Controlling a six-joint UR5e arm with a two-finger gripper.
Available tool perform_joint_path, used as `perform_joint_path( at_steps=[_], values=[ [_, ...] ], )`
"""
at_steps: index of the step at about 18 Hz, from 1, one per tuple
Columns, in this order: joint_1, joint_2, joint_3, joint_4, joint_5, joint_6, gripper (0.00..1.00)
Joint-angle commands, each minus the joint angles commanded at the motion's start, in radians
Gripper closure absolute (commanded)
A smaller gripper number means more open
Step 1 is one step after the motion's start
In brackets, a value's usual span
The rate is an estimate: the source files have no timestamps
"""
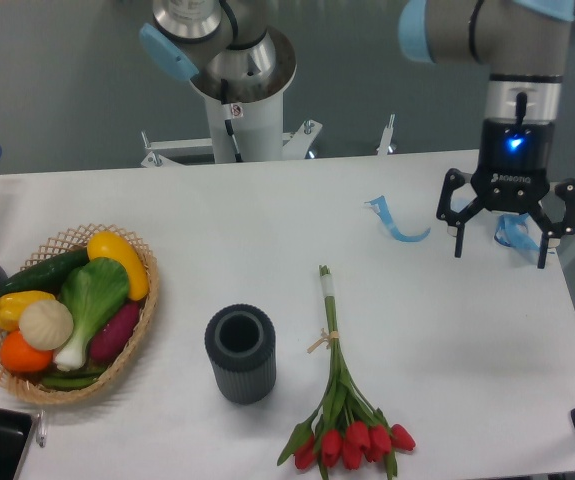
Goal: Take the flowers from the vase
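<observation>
Silver-grey tubular arm segments with pale blue joint caps (170, 52). White cylindrical base column (245, 122) carrying a small label with red marking, a black cable trailing down its front, bolted to a white bracket with visible screws. Polished metal ring at the shoulder joint. Wrist (523, 95) silvery, banded, running into a black housing lit by a blue glow. Black end effector (501, 238) with white lettering on its body, two angular linkage fingers (459, 216) ending in slim dark tips.
</observation>
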Motion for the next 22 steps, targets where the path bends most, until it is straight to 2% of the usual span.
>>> perform_joint_path(
  at_steps=[4, 9, 14, 22],
  values=[
    [-0.035, -0.014, -0.011, 0.0, 0.061, -0.006, 0.0],
    [-0.107, -0.066, -0.009, 0.002, 0.16, -0.005, 0.0],
    [-0.158, -0.115, -0.012, 0.002, 0.157, -0.021, 0.0],
    [-0.187, -0.15, -0.018, 0.002, 0.16, -0.097, 0.0]
  ],
)
